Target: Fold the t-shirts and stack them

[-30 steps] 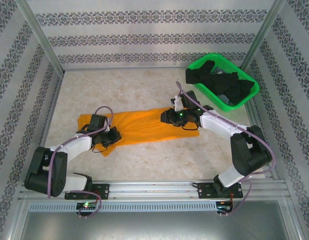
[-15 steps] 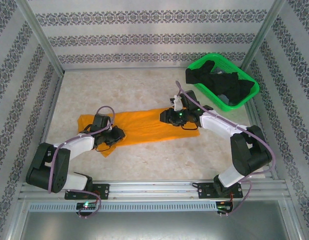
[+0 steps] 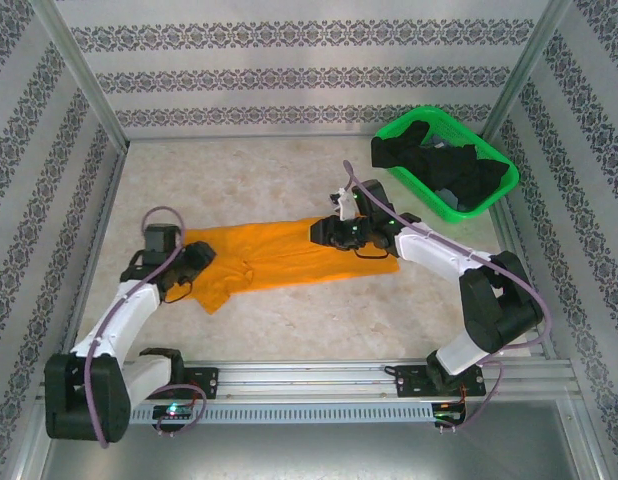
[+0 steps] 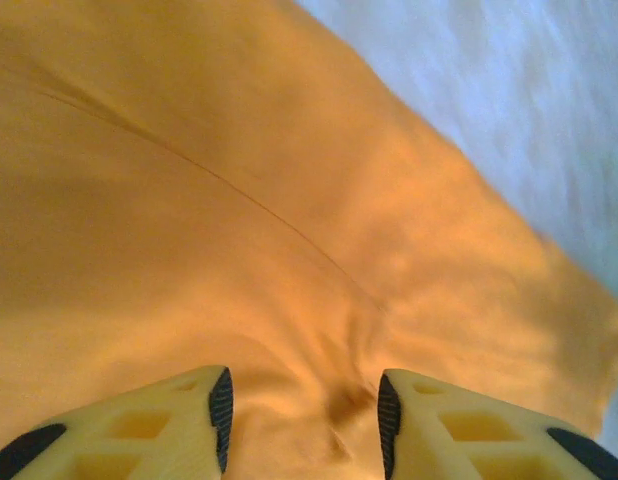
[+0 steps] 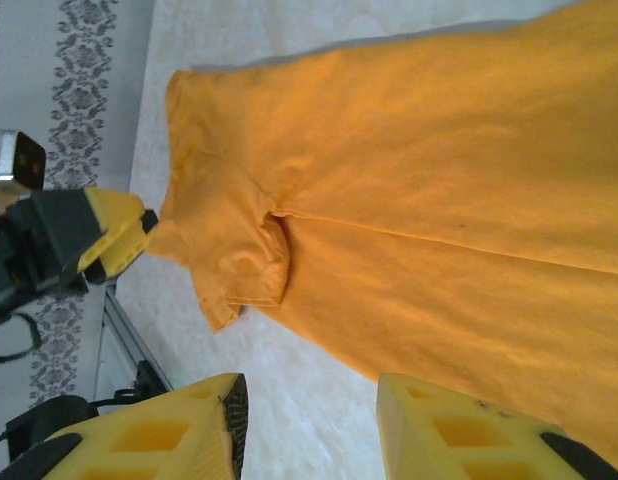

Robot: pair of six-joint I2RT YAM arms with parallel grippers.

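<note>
Tally: one orange t-shirt, one green basket, black t-shirts uncountable.

The top camera looked down from behind onto the mustard-orange cloth t-shirt; the left wrist camera hung close over it, the right farther back; all three shared it.

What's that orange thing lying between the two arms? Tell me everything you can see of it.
It is a mustard-orange t-shirt of soft plain cloth, lying flat on the pale table as a long narrow band running left to right. A short sleeve sticks out near its left end. Faint creases cross it. The left gripper and the right gripper are over it, one toward each end, jaws open.
</note>
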